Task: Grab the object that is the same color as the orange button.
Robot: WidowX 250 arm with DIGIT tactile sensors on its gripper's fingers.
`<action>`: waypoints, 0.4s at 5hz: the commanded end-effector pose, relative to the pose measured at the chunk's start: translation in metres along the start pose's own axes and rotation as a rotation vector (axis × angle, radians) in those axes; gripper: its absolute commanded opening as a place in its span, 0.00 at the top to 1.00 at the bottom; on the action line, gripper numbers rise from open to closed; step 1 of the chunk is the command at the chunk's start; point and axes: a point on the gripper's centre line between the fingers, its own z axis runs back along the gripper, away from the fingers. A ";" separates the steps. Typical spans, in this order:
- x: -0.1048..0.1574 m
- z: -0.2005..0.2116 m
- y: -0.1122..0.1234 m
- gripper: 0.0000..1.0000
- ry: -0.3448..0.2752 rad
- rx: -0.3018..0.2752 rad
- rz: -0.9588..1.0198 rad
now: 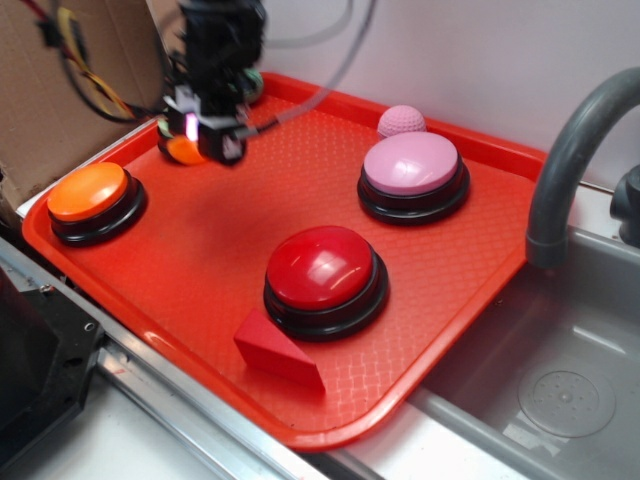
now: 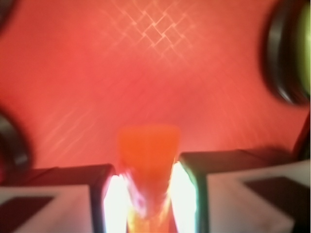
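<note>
The object [image 1: 183, 151], a small glossy orange piece, sits between my gripper's [image 1: 196, 146] fingers at the back left of the red tray [image 1: 470, 330]. In the wrist view the orange object [image 2: 148, 150] is pinched between the two lit fingertips of the gripper [image 2: 148, 177], and its tip sticks out past them over the tray floor. That view is blurred, so I cannot tell whether the piece touches the tray. The orange button [image 1: 90, 192], a dome on a black base, stands at the tray's left edge, in front of and left of the gripper.
Also on the tray are a red button [image 1: 322, 268] with a red wedge block [image 1: 278, 350] in front of it, a pink button [image 1: 412, 165] and a pink ball [image 1: 401, 120]. A grey faucet [image 1: 565, 160] and sink [image 1: 560, 390] lie to the right. Cardboard [image 1: 60, 90] stands at the left.
</note>
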 end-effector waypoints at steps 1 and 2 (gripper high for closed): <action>-0.065 0.087 -0.022 1.00 -0.212 0.054 -0.019; -0.095 0.130 -0.024 1.00 -0.283 0.081 0.005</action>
